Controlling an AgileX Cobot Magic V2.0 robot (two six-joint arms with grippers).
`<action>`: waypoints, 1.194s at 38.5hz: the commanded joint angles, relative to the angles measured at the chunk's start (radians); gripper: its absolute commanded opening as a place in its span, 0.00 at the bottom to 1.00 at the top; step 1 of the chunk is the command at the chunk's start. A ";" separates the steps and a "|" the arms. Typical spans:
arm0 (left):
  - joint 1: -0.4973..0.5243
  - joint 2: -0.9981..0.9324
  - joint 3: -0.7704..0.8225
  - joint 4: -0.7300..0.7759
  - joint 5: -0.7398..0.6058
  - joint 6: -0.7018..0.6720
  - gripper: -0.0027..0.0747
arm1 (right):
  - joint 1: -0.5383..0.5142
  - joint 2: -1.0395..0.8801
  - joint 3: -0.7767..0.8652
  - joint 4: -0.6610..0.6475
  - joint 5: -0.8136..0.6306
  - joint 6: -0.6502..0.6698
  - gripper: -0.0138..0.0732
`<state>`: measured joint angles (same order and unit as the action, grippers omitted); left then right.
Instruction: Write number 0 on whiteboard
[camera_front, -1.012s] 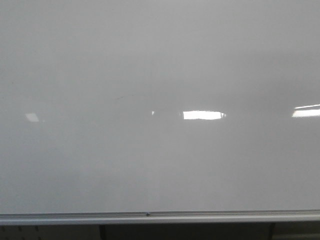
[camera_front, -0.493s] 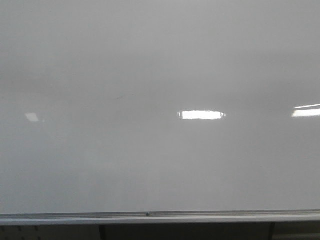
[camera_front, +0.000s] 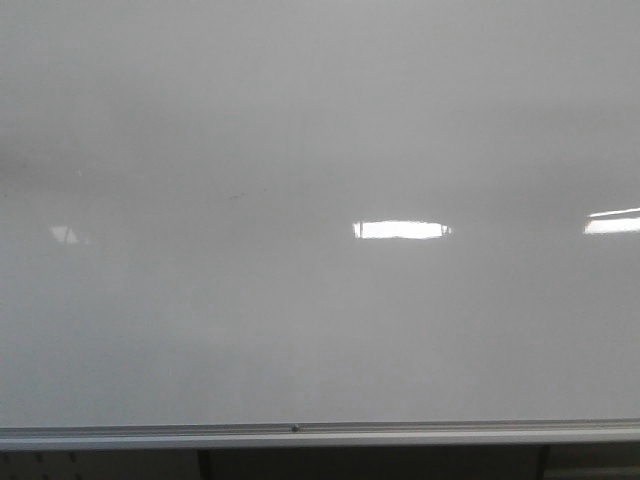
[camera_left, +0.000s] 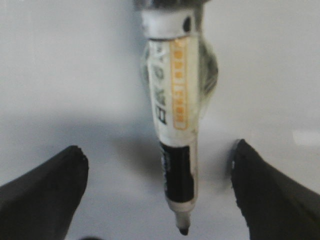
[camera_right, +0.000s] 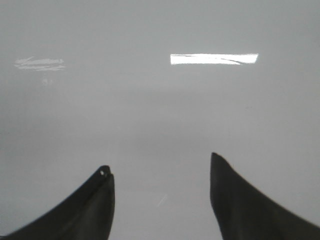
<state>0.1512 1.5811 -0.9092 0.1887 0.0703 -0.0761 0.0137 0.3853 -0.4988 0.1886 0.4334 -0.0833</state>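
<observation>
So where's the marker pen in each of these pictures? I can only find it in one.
Left wrist view: the marker hangs mid-picture between two dark fingers, touching neither.
Front view: not in it.
Right wrist view: not in it.
Shared landmark: the whiteboard behind everything; its bright reflection shows in the front and right wrist views.

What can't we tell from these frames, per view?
- Front view: neither arm is in frame; no number 0 shows on the whiteboard, only a faint speck too small to read.
- Left wrist view: the marker is blurred and its top is cut off; tip contact with the board is unclear.
- Right wrist view: right gripper shows fingertips only.
</observation>
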 joint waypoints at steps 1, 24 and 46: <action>0.000 -0.025 -0.032 -0.002 -0.080 -0.007 0.75 | 0.001 0.015 -0.037 0.010 -0.073 -0.003 0.68; -0.004 -0.057 -0.032 -0.027 0.019 -0.007 0.01 | 0.001 0.015 -0.037 0.010 -0.073 -0.003 0.68; -0.410 -0.230 -0.143 -0.640 0.714 0.552 0.02 | 0.006 0.110 -0.136 0.025 0.146 -0.003 0.68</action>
<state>-0.1844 1.3878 -1.0110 -0.2570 0.6973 0.2858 0.0146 0.4457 -0.5643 0.1924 0.5798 -0.0833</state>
